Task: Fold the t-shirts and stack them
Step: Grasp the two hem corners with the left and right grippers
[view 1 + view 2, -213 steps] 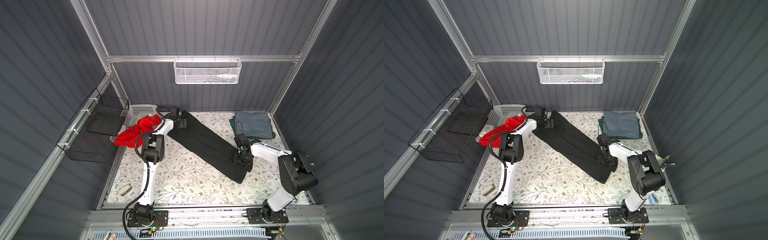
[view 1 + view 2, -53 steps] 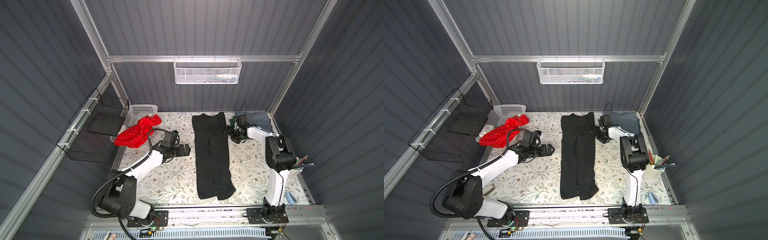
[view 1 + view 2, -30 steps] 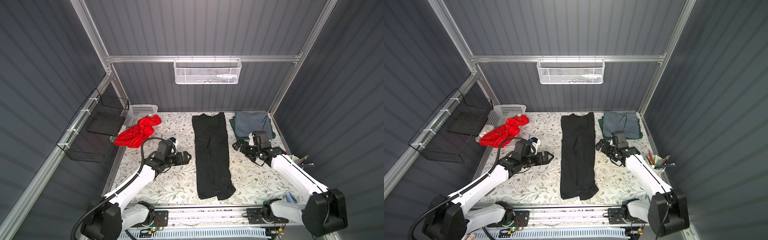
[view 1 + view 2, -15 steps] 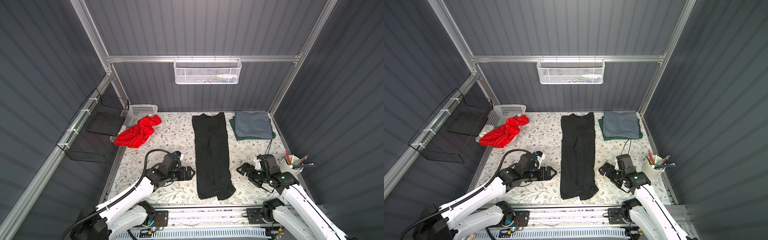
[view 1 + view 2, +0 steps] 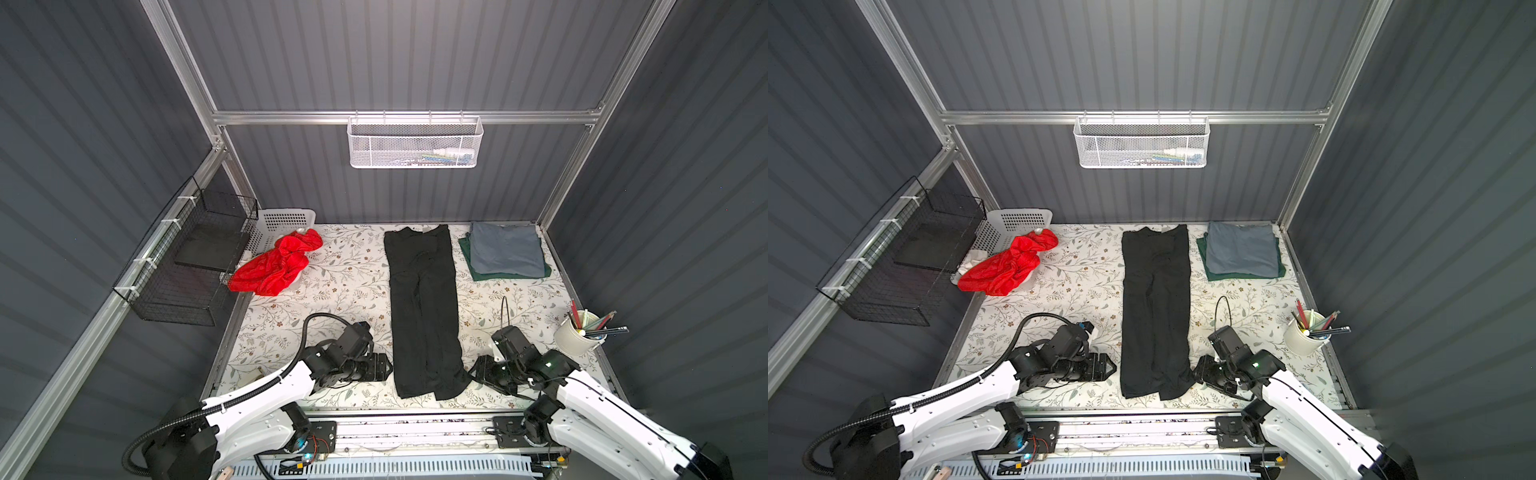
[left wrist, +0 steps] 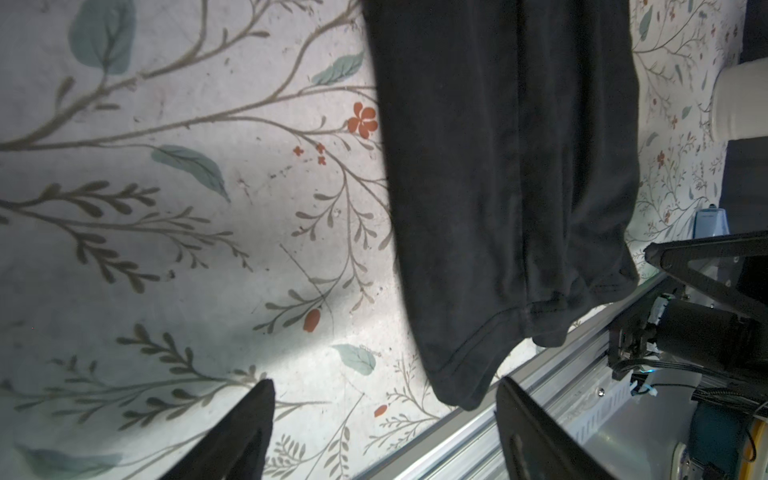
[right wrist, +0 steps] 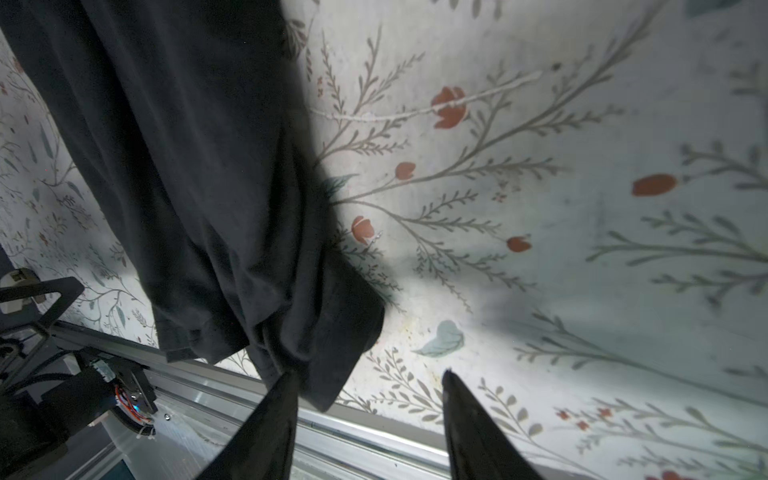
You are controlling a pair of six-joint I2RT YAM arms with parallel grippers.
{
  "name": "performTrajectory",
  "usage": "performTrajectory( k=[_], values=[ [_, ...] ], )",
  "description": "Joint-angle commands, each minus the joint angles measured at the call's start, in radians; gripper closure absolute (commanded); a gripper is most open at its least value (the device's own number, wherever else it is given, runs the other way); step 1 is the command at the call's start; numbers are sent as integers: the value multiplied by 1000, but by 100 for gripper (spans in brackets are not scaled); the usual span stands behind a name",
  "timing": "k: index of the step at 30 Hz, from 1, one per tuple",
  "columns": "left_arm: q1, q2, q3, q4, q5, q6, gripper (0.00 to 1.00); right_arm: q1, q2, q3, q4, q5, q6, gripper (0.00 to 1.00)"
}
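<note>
The black t-shirt [image 5: 422,299] [image 5: 1154,299] lies mid-table, folded into a long narrow strip running front to back. My left gripper [image 5: 388,370] [image 6: 384,381] is open just left of its near hem, with bare table and the hem's left corner showing between the fingers. At the hem's right corner my right gripper [image 5: 473,372] [image 7: 369,373] is open; the cloth corner [image 7: 328,374] reaches between its fingers and touches one. The red t-shirt [image 5: 276,266] lies crumpled at the back left. The blue-grey t-shirt [image 5: 505,253] sits folded on the dark green one [image 5: 465,249] at the back right.
A white perforated basket [image 5: 284,220] stands behind the red shirt. A black wire rack [image 5: 187,266] hangs on the left wall, and a white mesh basket [image 5: 415,143] on the back wall. A cup of pencils [image 5: 579,336] stands near right. An aluminium rail [image 5: 415,432] borders the front edge.
Both arms have swung toward the table's front edge and come up beside the black shirt's near hem. The left jaws have narrowed, the right ones widened. The shirt lay diagonally before and now lies straight.
</note>
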Motion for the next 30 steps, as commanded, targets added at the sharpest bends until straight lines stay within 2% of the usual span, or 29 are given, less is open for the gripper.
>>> performTrajectory(
  k=[1, 8, 19, 21, 24, 30],
  values=[
    [-20, 23, 7, 15, -13, -16, 16, 52, 51, 45, 21, 65, -1, 46],
    [-40, 47, -8, 50, -11, -28, 17, 115, 175, 80, 66, 87, -48, 48],
    [-52, 43, -35, 79, 1, -43, 19, 144, 250, 61, 148, 57, -74, 55],
    [-54, 41, -38, 86, 7, -43, 19, 145, 251, 51, 148, 52, -68, 62],
    [-53, 41, -44, 90, 13, -44, 19, 158, 235, 42, 156, 41, -63, 66],
    [-54, 47, -43, 84, 19, -30, 18, 182, 197, 20, 182, 20, -43, 86]
  ],
)
